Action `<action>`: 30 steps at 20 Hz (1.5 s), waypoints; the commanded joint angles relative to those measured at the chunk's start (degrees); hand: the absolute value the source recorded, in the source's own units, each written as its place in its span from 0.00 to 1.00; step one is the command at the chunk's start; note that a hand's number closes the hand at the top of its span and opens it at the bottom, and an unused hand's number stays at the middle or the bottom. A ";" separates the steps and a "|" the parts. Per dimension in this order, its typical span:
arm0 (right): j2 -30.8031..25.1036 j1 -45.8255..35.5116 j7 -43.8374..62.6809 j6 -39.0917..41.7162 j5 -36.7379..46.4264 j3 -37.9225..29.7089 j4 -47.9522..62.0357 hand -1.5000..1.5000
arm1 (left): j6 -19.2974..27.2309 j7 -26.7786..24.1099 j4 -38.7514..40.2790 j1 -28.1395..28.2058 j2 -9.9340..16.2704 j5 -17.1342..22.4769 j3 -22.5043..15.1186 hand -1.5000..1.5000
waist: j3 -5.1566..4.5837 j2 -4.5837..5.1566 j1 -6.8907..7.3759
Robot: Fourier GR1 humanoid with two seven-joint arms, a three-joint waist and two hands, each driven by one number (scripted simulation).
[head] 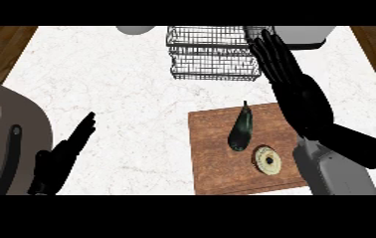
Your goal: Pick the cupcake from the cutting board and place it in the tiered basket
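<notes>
Hovering right hand (294,90) spread | round ridged cupcake (269,161) | wooden board (220,155) | wire basket (213,53)

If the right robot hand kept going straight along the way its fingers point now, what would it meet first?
Most likely the tiered basket: the right robot hand points up-left, its fingertips already over the basket's right edge. Height is unclear, so it might pass above the wire.
</notes>
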 commanded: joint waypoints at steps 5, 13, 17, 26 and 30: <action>5.82 5.43 10.86 -22.88 8.01 -6.68 12.85 0.00 | 0.74 -3.88 -2.40 -5.66 -4.65 0.84 1.32 0.50 | 0.27 -1.10 -2.36; 11.41 5.03 8.91 -53.63 19.08 4.95 19.02 0.00 | -0.15 -5.27 5.17 -12.77 -12.04 -0.08 -1.14 0.50 | 0.45 -1.32 -1.37; 6.75 3.95 27.11 -54.25 34.94 9.58 14.16 0.00 | -1.63 -6.97 6.37 -11.08 -11.32 0.80 0.73 0.50 | 0.25 -1.95 -2.10; -10.03 3.96 54.05 -27.87 46.43 16.82 18.58 0.00 | -1.63 -5.56 6.14 -10.92 -9.97 0.51 0.93 0.50 | -0.52 -2.79 -2.96; -11.88 0.63 66.64 -14.30 46.96 21.11 14.99 0.00 | -1.88 -6.32 5.63 -10.16 -9.58 0.19 0.83 0.50 | -0.43 -3.13 -1.91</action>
